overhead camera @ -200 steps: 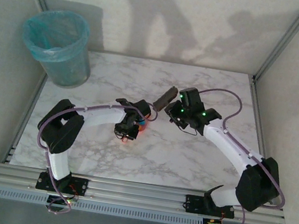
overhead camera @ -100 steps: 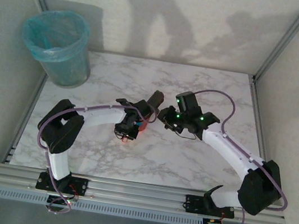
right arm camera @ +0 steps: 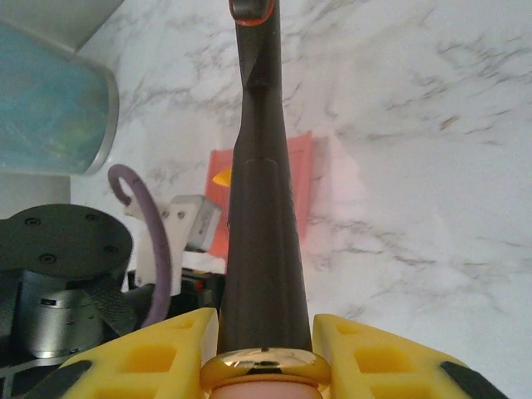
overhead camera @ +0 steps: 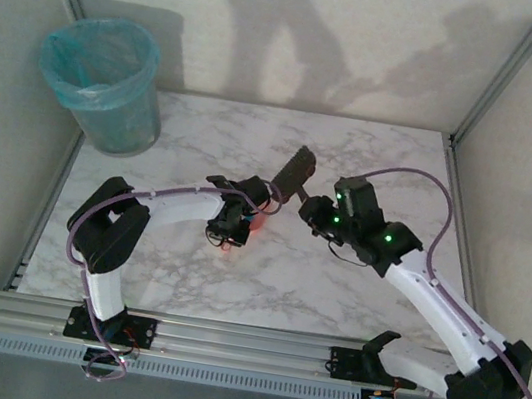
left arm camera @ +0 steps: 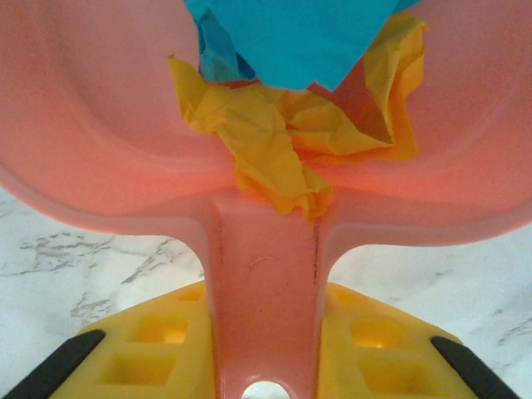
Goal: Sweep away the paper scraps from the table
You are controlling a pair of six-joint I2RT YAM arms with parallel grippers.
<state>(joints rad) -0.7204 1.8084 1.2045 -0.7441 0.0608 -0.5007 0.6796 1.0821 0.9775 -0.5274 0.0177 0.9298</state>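
Crumpled orange-yellow paper scraps [left arm camera: 266, 141] and a cyan one [left arm camera: 283, 33] lie inside the pink dustpan [left arm camera: 100, 125]. My left gripper [left arm camera: 264, 349] is shut on the pan's handle, low over the marble table [overhead camera: 374, 156] near its middle. From above, the left gripper [overhead camera: 232, 225] and the dustpan [overhead camera: 255, 222] sit just left of centre. My right gripper [right arm camera: 264, 332] is shut on a dark brush [right arm camera: 259, 208] with a gold ferrule. The brush [overhead camera: 294, 172] points away to the far left, just right of the dustpan [right arm camera: 303, 179], where a yellow scrap [right arm camera: 221, 176] peeks out.
A teal-lined waste bin [overhead camera: 102, 83] stands at the table's far left corner, and the bin [right arm camera: 50, 108] also shows at the left of the right wrist view. Aluminium rails [overhead camera: 223, 340] edge the table. The left arm [overhead camera: 169, 206] stretches across the left half.
The brush first swung in toward the dustpan, then drew back out to the right. The right arm's elbow swung right. The left arm and dustpan stayed put.
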